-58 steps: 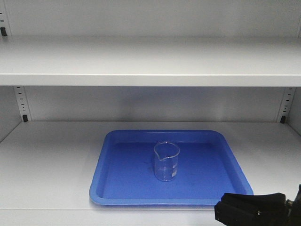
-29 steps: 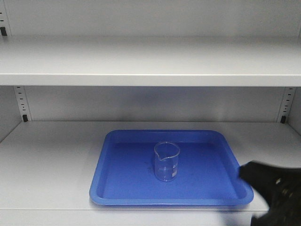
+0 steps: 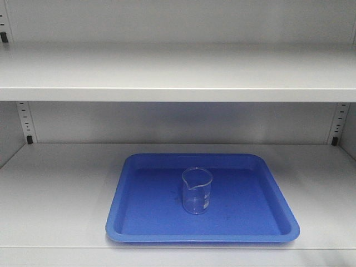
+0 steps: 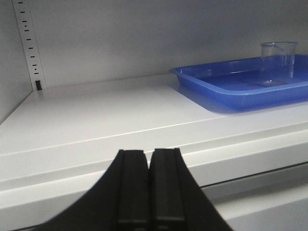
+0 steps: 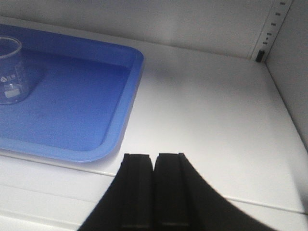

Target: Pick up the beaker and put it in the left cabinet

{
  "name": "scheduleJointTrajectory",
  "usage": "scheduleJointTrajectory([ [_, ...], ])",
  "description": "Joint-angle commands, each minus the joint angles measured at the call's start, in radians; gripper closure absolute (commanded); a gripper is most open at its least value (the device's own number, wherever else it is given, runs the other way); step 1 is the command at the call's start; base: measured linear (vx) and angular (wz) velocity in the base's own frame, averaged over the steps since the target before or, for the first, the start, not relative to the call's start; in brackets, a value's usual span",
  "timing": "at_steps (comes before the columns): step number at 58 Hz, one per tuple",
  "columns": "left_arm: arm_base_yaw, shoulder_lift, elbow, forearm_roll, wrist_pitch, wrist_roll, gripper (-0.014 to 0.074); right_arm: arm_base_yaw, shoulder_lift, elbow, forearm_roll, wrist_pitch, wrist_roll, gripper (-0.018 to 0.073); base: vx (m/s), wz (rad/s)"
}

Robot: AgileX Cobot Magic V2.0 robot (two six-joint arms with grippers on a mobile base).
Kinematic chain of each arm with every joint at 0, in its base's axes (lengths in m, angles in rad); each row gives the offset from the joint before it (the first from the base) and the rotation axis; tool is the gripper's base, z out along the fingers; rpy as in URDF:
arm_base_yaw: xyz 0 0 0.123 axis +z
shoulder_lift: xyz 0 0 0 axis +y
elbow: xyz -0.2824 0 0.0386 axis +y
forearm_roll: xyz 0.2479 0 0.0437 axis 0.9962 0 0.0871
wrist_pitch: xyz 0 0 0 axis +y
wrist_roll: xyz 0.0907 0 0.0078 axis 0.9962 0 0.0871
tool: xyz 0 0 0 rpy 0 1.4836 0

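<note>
Right gripper (image 5: 153, 192), fingers pressed together, hangs off the shelf edge, beaker (image 5: 9, 72) upright in the blue tray (image 5: 120, 120) far to its left

Legible text: none. The beaker (image 5: 10, 72) carries faint white printing on its wall, a small round emblem with lines of marking below it, at about 9 o'clock in the right wrist view; too small and blurred to read.

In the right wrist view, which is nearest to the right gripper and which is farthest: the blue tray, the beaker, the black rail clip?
From the right gripper:
1. Blue tray, its corner just ahead-left.
2. Beaker, far left, standing in the tray.
3. Black rail clip, back right corner.
</note>
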Motion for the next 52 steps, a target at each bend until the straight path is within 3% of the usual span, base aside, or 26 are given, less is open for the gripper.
scheduleJointTrajectory([
  [1, -0.003, -0.018, 0.016, -0.007, -0.084, -0.003, 0.0595, -0.004, -0.040, -0.005, -0.011, -0.076, -0.032, 0.0565, 0.00, 0.00],
  [10, -0.003, -0.018, 0.016, -0.007, -0.084, -0.003, 0.0595, -0.004, -0.146, 0.165, 0.032, -0.214, -0.034, 0.0565, 0.00, 0.00],
  [16, -0.003, -0.018, 0.016, -0.007, -0.084, -0.003, 0.0595, -0.004, -0.233, 0.311, 0.130, -0.287, -0.037, 0.0565, 0.00, 0.00],
  [22, -0.003, -0.018, 0.016, -0.007, -0.084, -0.003, 0.0595, -0.004, -0.324, 0.424, 0.232, -0.294, -0.050, 0.0565, 0.00, 0.00],
  [33, -0.003, -0.018, 0.016, -0.007, -0.084, -0.003, 0.0595, -0.008, -0.441, 0.528, 0.289, -0.291, -0.121, 0.0565, 0.00, 0.00],
  [43, -0.003, -0.018, 0.016, -0.007, -0.084, -0.003, 0.0595, -0.121, -0.529, 0.571, 0.405, -0.315, -0.222, 0.0565, 0.00, 0.00],
  [52, -0.003, -0.018, 0.016, -0.007, -0.084, -0.003, 0.0595, -0.228, -0.654, 0.641, 0.434, -0.370, -0.218, 0.0565, 0.00, 0.00],
])
